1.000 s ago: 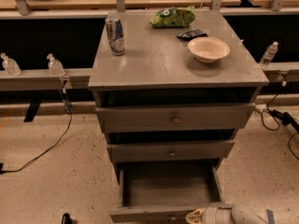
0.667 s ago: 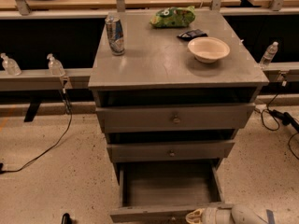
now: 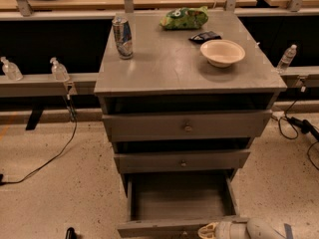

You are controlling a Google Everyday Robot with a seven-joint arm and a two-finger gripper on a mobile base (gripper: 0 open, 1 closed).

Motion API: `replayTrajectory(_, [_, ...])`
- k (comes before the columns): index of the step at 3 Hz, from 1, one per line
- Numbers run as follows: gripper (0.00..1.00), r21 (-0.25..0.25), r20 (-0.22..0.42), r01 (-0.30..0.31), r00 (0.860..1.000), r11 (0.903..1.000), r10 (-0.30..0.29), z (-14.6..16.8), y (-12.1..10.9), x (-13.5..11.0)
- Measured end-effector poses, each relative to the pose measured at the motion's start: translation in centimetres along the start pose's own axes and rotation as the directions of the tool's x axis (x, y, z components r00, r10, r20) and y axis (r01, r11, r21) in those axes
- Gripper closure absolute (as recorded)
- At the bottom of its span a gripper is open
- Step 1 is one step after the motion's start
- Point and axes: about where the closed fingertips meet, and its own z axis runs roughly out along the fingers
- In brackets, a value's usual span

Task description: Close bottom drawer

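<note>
The bottom drawer [image 3: 179, 198] of the grey cabinet is pulled far out and looks empty inside; its low front panel [image 3: 164, 228] runs along the bottom edge of the view. My gripper [image 3: 208, 231] sits at the bottom right, right at that front panel, with the white arm [image 3: 259, 229] trailing off to the right. The mid-width drawer [image 3: 182, 161] and the widest drawer [image 3: 187, 126] above are both pulled out a little.
On the cabinet top [image 3: 169, 68] stand a can [image 3: 122, 37], a white bowl [image 3: 222, 52], a green chip bag [image 3: 183, 18] and a small dark packet [image 3: 205, 36]. Two pump bottles [image 3: 59, 70] and a water bottle stand on a ledge behind. Cables [image 3: 47, 158] lie on the floor on both sides.
</note>
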Motion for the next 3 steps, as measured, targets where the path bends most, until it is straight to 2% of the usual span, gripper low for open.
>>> replayTrajectory(1, [0.48, 0.0, 0.0, 0.0, 1.0, 1.0, 0.0, 0.0, 0.0, 0.0])
replayTrajectory(2, [0.6, 0.0, 0.0, 0.0, 1.0, 1.0, 0.0, 0.0, 0.0, 0.0])
replayTrajectory(3, [0.51, 0.007, 0.005, 0.008, 1.0, 0.9999, -0.008, 0.06, -0.12, -0.06])
